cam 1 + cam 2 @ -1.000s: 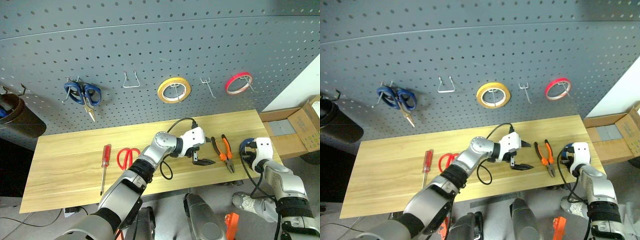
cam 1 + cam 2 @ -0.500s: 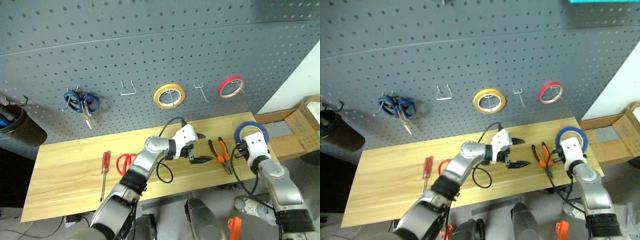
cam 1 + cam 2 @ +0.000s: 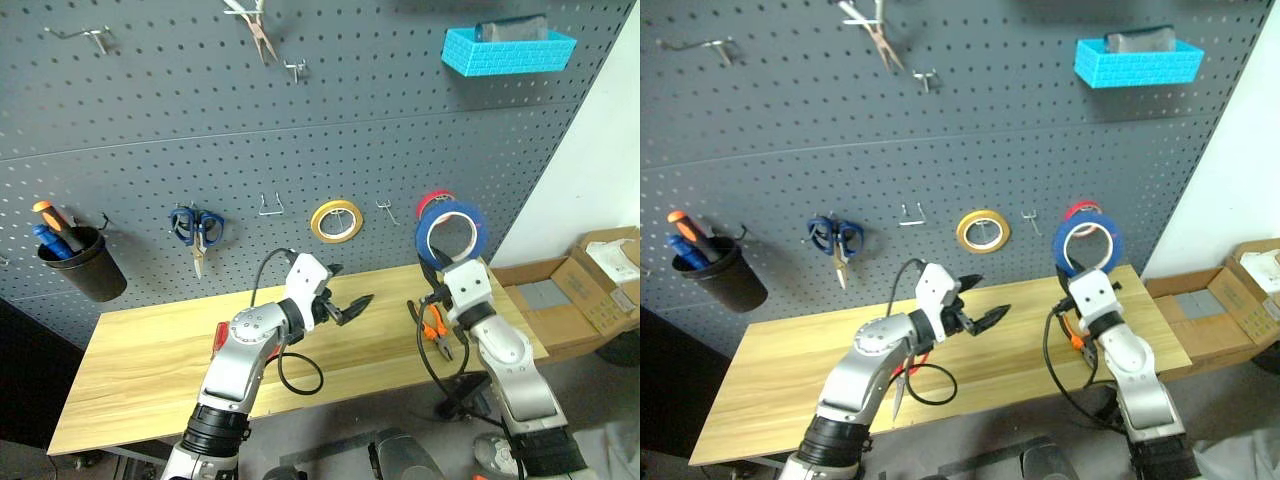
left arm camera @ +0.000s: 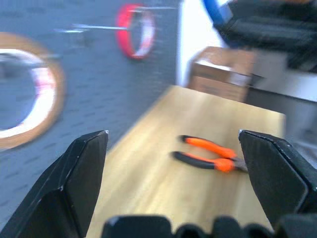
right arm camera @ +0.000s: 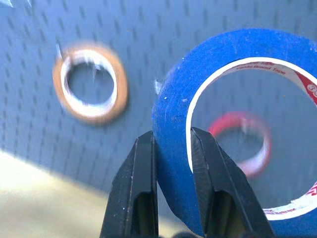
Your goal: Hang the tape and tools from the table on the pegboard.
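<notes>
My right gripper (image 5: 171, 148) pinches the blue tape roll (image 3: 450, 229) upright, the pegboard (image 3: 300, 130) hook just behind it; my left gripper (image 3: 348, 302) is spread.

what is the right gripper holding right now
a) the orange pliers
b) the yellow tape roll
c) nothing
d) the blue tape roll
d: the right gripper has its fingers clamped on the rim of the blue tape roll, raised in front of the pegboard, while the pliers lie on the table.
</notes>
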`<action>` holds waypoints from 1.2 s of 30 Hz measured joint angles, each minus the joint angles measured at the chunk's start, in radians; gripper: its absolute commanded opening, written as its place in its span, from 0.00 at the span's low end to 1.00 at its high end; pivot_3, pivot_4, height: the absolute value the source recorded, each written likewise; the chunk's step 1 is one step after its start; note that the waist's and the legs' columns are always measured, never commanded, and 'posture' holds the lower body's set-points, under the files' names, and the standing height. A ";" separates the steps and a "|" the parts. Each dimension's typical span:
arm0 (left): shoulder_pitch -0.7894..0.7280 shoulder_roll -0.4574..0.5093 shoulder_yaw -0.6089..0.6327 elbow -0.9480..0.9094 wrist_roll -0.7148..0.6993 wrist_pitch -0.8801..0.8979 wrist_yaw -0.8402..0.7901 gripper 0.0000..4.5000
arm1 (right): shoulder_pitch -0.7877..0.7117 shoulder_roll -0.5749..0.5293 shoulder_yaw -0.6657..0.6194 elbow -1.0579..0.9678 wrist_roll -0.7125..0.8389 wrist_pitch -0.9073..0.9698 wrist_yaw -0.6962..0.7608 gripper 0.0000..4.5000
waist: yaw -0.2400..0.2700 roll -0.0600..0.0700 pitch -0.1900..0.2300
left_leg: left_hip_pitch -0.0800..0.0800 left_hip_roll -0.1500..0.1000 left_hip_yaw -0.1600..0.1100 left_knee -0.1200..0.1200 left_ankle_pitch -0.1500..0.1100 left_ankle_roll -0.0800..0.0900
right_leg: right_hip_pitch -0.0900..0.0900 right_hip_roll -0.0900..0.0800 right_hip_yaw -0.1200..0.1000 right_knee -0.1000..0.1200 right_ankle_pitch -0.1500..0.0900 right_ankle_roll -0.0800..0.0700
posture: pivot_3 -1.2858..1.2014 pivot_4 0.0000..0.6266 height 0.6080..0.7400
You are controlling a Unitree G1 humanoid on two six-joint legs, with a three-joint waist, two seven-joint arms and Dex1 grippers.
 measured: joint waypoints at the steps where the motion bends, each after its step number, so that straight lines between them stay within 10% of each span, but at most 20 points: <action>1: -0.001 0.000 0.001 0.000 -0.001 -0.001 0.006 1.00 | -0.031 0.008 0.004 0.041 0.002 -0.012 0.008 0.09 | 0.001 -0.001 -0.002 | 0.002 0.000 0.000 0.000 0.000 0.000 | 0.002 0.000 0.000 -0.001 0.000 0.000 | 0.44 0.00 1.00; 13: -0.059 0.000 0.007 0.074 -0.002 -0.058 0.066 1.00 | -0.295 0.041 -0.027 0.377 0.129 0.076 0.170 0.09 | 0.020 0.001 -0.034 | -0.009 0.002 -0.003 -0.008 -0.003 0.001 | -0.008 -0.003 0.000 -0.010 0.003 -0.007 | 0.45 0.00 1.00; 31: -0.058 -0.013 -0.021 0.105 -0.002 -0.103 0.084 1.00 | -0.189 0.032 -0.053 0.268 0.174 0.348 0.188 0.09 | 0.042 0.002 -0.056 | 0.002 0.000 -0.002 -0.008 -0.003 0.002 | 0.003 -0.001 0.001 -0.010 0.001 -0.002 | 0.45 0.00 1.00; 36: -0.058 -0.004 -0.021 0.108 -0.002 -0.106 0.083 1.00 | -0.189 0.029 -0.052 0.287 0.168 0.355 0.195 0.45 | 0.041 0.002 -0.056 | 0.001 0.000 -0.002 -0.008 -0.003 0.002 | 0.002 -0.002 0.001 -0.010 0.001 -0.003 | 0.45 0.00 1.00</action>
